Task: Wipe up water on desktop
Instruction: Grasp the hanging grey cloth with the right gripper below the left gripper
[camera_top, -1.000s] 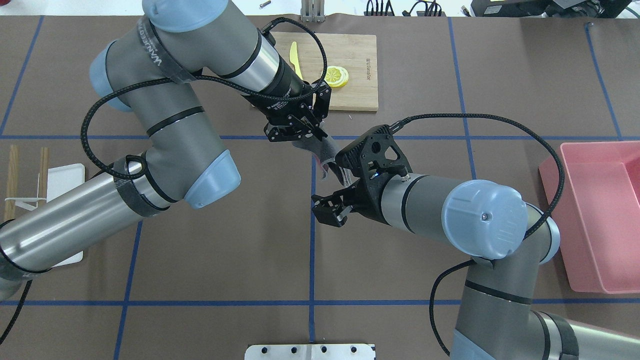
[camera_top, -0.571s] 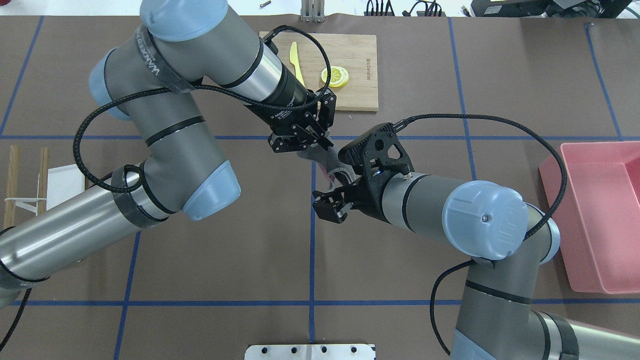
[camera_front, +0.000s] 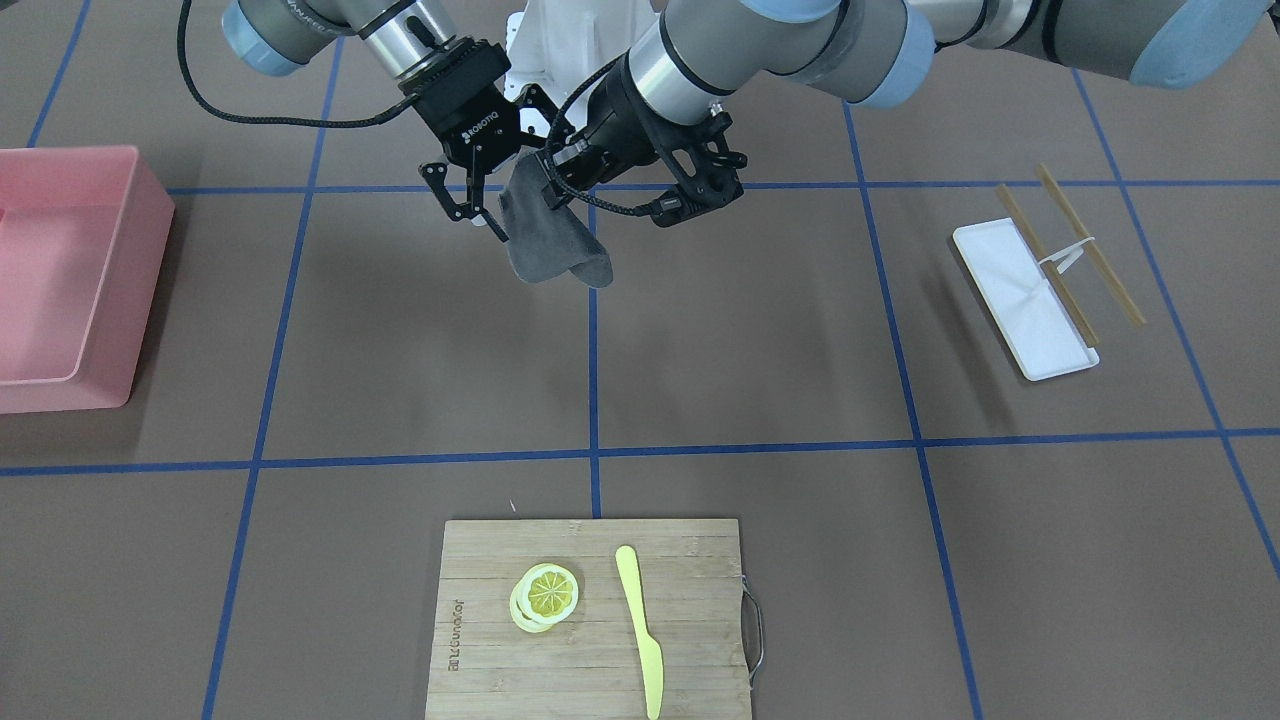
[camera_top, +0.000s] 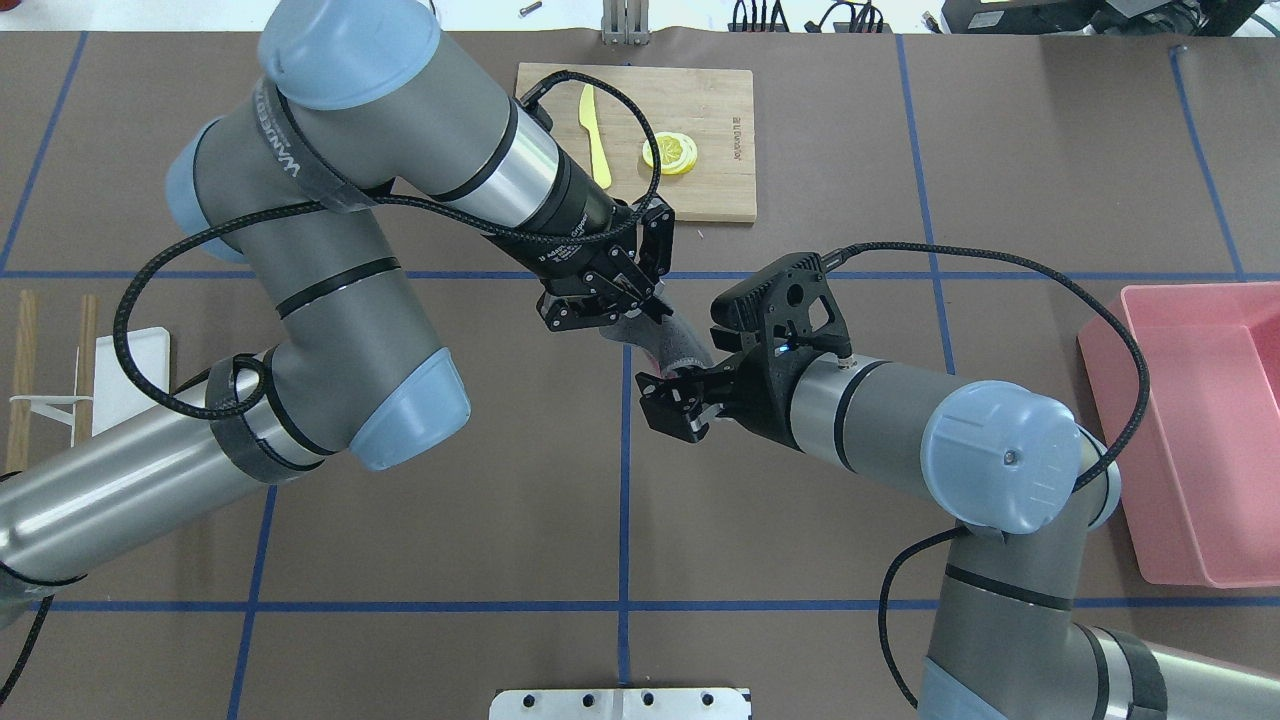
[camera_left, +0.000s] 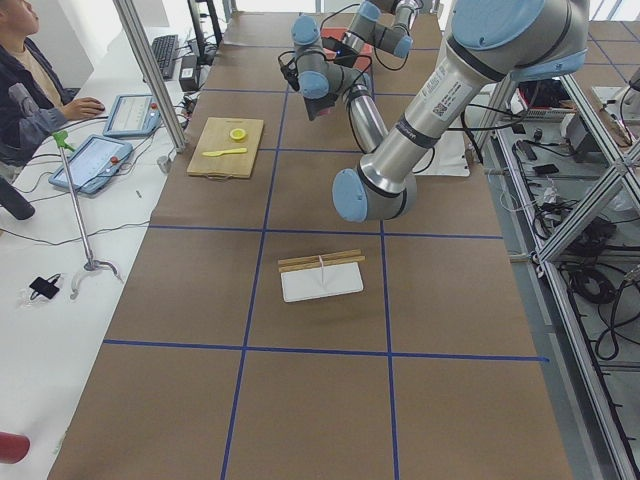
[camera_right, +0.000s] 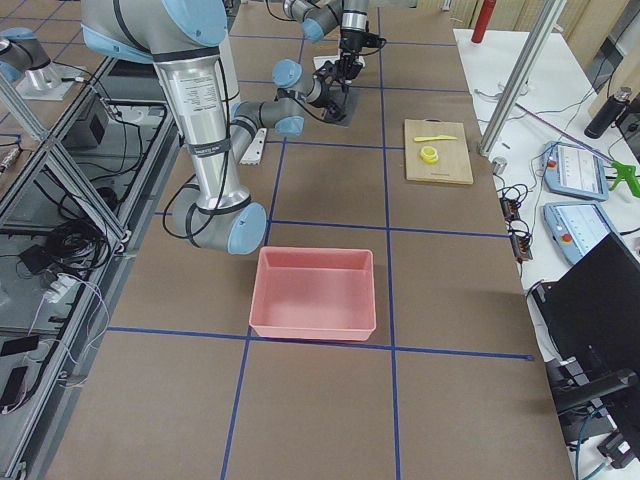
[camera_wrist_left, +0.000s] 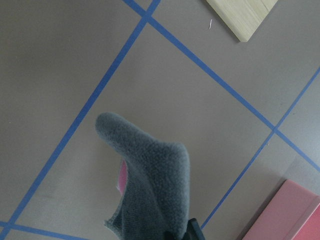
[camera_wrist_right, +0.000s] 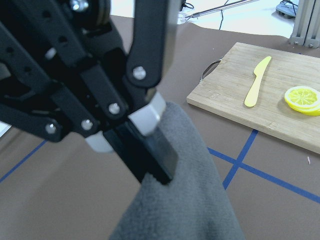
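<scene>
My left gripper (camera_top: 632, 308) is shut on the top of a grey cloth (camera_top: 672, 342), which hangs above the brown desktop (camera_top: 450, 520) near its middle. In the front view the cloth (camera_front: 555, 250) droops below the left gripper (camera_front: 545, 178). My right gripper (camera_top: 672, 408) is open close beside the cloth, its fingers spread in the front view (camera_front: 468, 208). The right wrist view shows the left gripper's finger (camera_wrist_right: 150, 155) pinching the cloth (camera_wrist_right: 190, 195). The left wrist view shows the cloth (camera_wrist_left: 150, 170) with a pink patch. No water shows on the desktop.
A bamboo cutting board (camera_top: 715, 190) with lemon slices (camera_top: 670, 152) and a yellow knife (camera_top: 594, 120) lies at the far side. A pink bin (camera_top: 1190, 560) stands at the right. A white tray (camera_top: 140, 350) with chopsticks lies at the left.
My left gripper has carried the cloth a little nearer the robot and to the right. My right gripper has shifted slightly right and stays open beside the cloth.
</scene>
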